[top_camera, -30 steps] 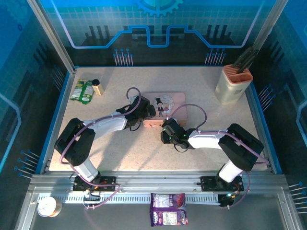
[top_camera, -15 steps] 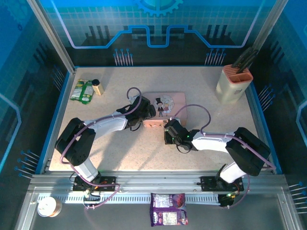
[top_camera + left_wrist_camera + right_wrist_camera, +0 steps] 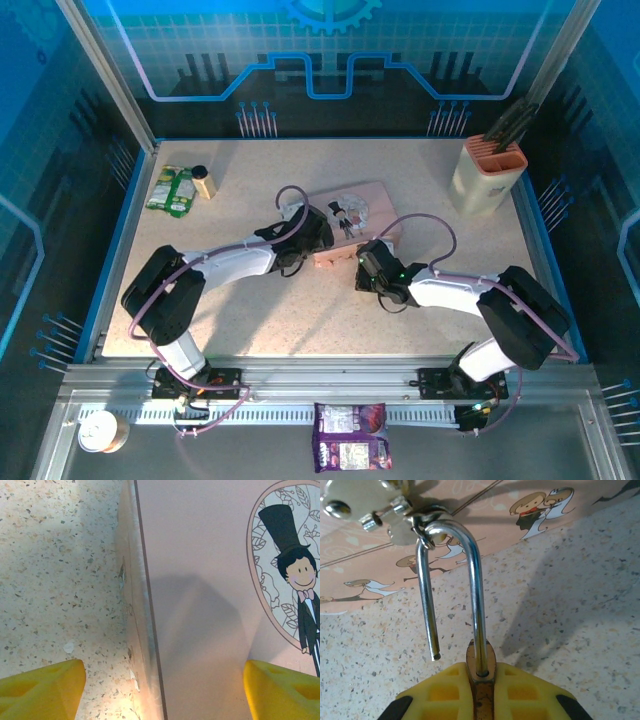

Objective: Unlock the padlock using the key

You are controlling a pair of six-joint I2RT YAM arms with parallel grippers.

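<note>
Right wrist view: your right pincer is clamped narrow on the brass padlock, yellow fingers on either side of its slim body. The silvery shackle stands open. One leg goes into the body, and the other ends free in the air, just above the speckled counter. The shackle's bend is hooked through the hasp ring on the pink tin. The fingers hide the lower end of the body.

Left wrist view: your left pincer is wide. One fingertip is over the counter and the other over the lid, straddling the tin's edge. You cannot tell whether it presses on the tin. In the top view the two pincers sit close together at the tin's near side.

Likely risks from here:
- A straight pull back would catch the hooked bend on the ring and drag the tin, because nothing clearly pins it down.
- A push toward the tin could drive the free leg back into the body and snap the lock closed only if that leg first swung back in line with its hole.
- The hold is on a thin body, so a sideways load from the ring could twist it out of the fingers.
- Swinging the free leg clear could scrape it along the counter or the tin's wall.
</note>
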